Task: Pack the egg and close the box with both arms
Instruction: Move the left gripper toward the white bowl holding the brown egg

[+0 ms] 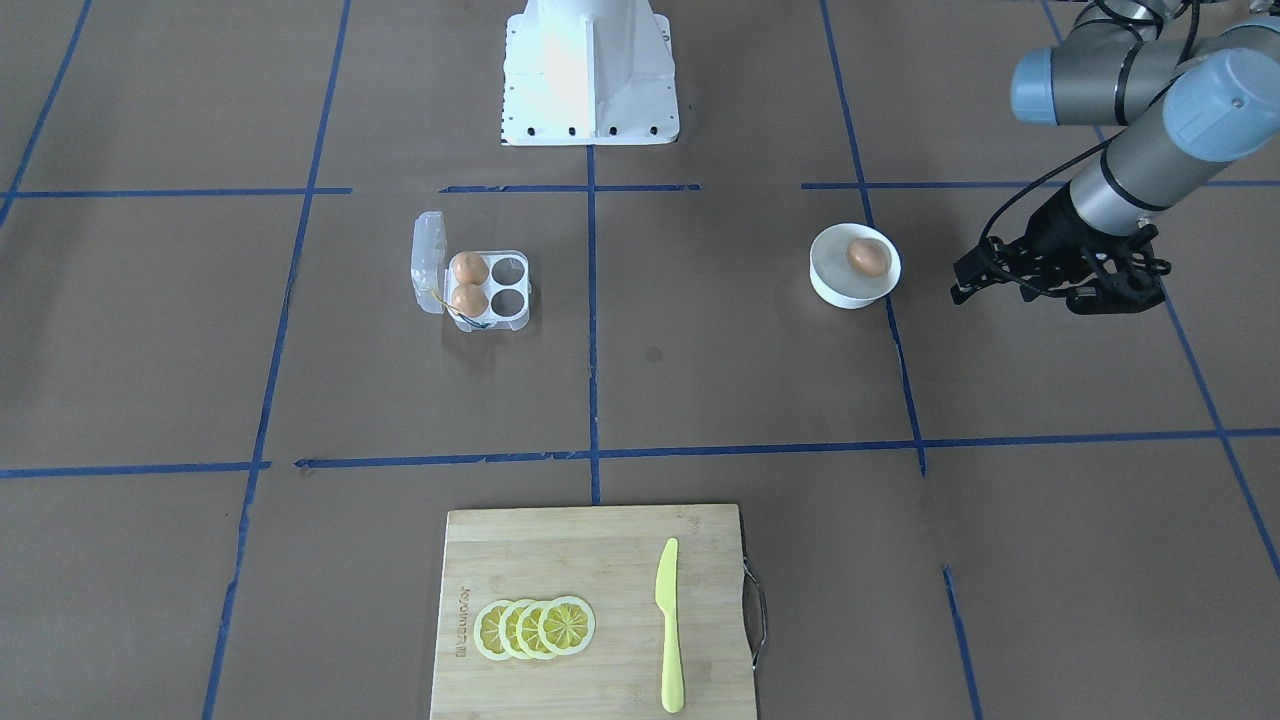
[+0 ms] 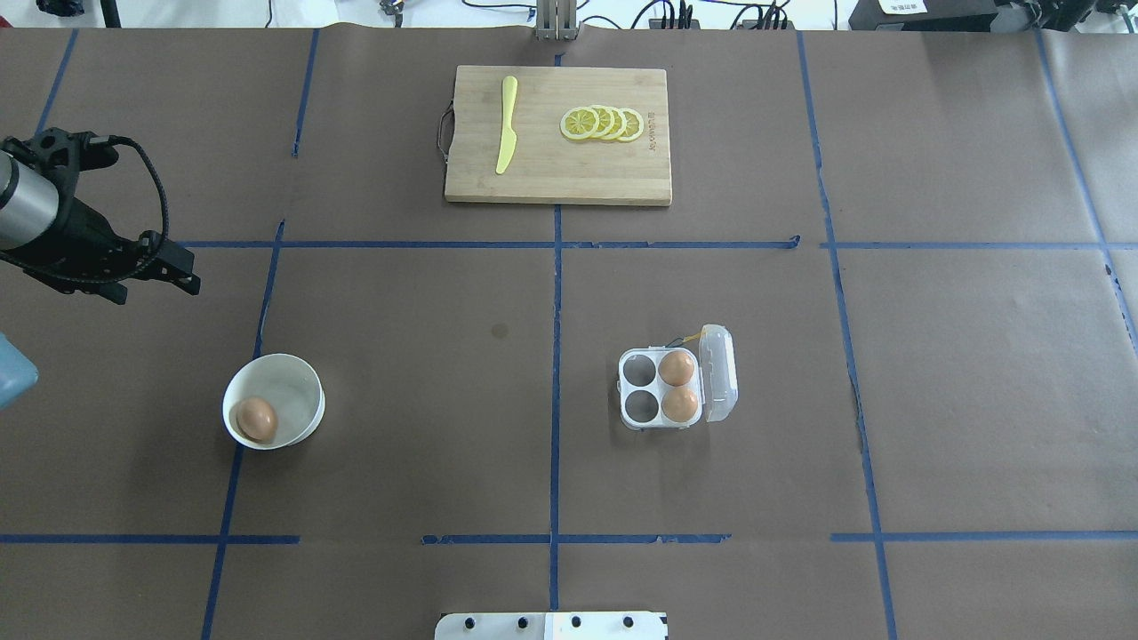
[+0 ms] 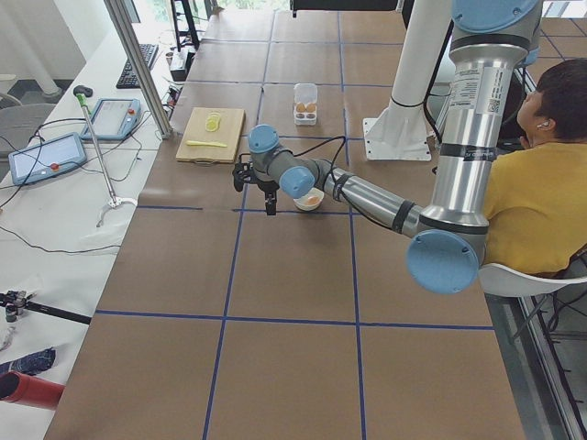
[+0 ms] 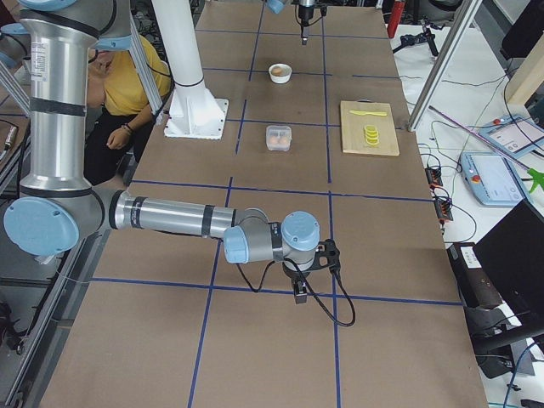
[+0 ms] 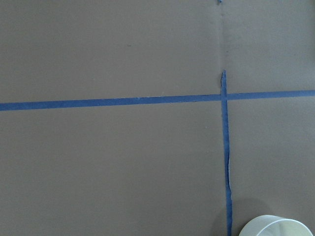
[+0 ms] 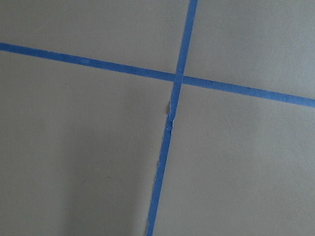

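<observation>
In the bowl (image 1: 851, 297) lies the egg (image 1: 868, 257); the box (image 1: 522, 291) holds two eggs (image 1: 469, 269); left pincer (image 1: 968, 288), right pincer (image 4: 300, 295): both open.

Among the lettering in view is a small dark brand mark (image 1: 462, 622) burned into the cutting board (image 1: 600, 590), just beside the lemon slices (image 1: 535, 627), on the side of the desk (image 1: 700, 400) far from the robot. Its letters are too small and blurred to read with certainty.
</observation>
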`<state>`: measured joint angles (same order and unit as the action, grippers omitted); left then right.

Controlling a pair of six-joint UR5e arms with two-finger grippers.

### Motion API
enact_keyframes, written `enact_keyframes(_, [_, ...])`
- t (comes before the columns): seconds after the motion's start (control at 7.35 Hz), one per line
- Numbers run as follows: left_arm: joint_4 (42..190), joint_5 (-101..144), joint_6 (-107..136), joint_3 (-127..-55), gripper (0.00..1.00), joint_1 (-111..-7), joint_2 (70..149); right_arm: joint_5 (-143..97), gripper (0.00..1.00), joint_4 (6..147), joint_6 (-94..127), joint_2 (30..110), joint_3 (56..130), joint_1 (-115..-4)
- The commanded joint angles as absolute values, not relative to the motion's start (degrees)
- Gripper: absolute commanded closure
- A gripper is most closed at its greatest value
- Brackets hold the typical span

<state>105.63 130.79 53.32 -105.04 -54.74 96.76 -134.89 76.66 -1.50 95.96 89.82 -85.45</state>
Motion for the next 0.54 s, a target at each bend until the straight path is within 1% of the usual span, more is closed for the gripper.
enact_keyframes(0.0, [105.5, 130.2, 55.1, -105.6, 0.0, -51.2, 98.3, -135.0, 0.0, 76.6, -1.5, 95.7, 88.9, -85.3])
enact_keyframes(0.41, [103.9, 124.5, 60.7, -105.8, 0.01, -45.3, 99.1, -135.0, 0.0, 76.6, -1.8, 95.2, 87.4, -84.9])
